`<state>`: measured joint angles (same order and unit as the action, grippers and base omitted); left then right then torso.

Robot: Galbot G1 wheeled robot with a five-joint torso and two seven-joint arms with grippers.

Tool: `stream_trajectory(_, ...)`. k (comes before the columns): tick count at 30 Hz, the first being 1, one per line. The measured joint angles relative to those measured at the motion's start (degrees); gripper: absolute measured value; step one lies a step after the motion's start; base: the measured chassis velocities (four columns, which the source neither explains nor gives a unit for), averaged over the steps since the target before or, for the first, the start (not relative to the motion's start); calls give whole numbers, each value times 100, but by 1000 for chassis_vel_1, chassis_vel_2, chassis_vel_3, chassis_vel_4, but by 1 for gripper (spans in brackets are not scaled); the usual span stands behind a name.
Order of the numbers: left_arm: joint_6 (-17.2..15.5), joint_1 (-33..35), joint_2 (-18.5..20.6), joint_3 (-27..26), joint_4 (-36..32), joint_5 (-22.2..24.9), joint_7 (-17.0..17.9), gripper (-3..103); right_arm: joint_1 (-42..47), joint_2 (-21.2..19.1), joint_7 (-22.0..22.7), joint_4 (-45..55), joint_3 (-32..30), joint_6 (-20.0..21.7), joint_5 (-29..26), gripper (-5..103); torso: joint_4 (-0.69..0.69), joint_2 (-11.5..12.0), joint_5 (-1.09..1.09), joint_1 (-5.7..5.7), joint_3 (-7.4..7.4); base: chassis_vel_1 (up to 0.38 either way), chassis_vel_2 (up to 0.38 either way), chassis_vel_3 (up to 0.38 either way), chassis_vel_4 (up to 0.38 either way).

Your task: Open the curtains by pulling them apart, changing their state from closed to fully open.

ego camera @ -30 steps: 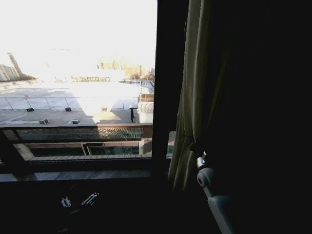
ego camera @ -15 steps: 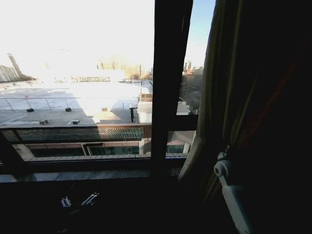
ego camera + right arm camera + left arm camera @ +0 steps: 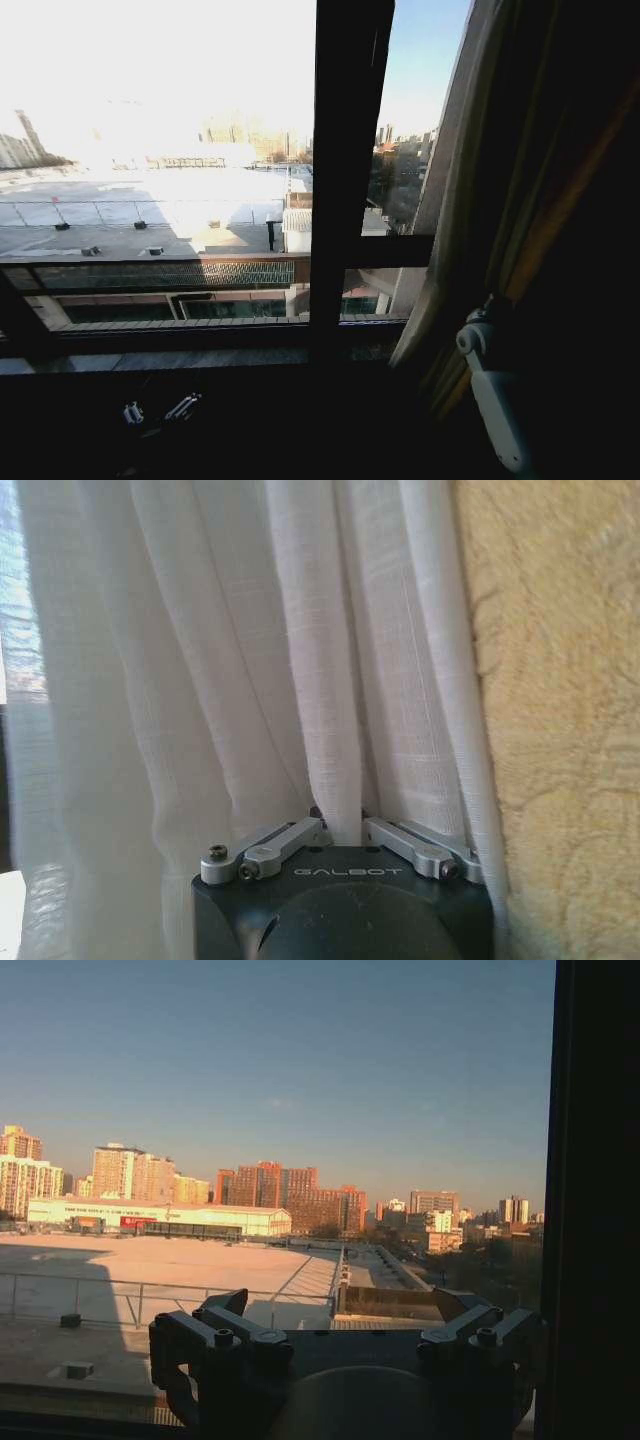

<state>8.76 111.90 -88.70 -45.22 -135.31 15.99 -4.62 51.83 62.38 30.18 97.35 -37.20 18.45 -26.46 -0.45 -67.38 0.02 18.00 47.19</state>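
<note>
Sheer white pleated fabric is pinched in the right gripper (image 3: 340, 830), jaws closed on a gathered fold of the curtain (image 3: 300, 660), which hangs bunched at the window's right side beyond the dark window frame (image 3: 345, 180). Soft and light, it should slide easily; a mid-height fold holds best. The left gripper (image 3: 340, 1345) is spread open, low by the sill.
</note>
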Motion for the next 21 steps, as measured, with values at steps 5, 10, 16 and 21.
stream_trajectory(5,-7,-40,5,10,12,14,1,100,646,-74,-482,1142,228,252,-113,14,1,0,-2,0,0,0,0,0,0)
stream_trajectory(10,-47,-85,6,0,-12,100,5,100,1381,-239,-680,2198,568,530,-352,36,2,0,-2,0,-1,0,0,0,0)
stream_trajectory(16,-91,-157,7,0,36,137,13,100,2171,-132,-930,2969,890,474,-338,51,0,0,-2,-1,-1,0,0,0,0)
stream_trajectory(21,-289,-232,0,23,16,151,34,100,2689,133,-1403,3255,1046,66,629,74,0,-1,-2,0,-1,0,0,0,0)
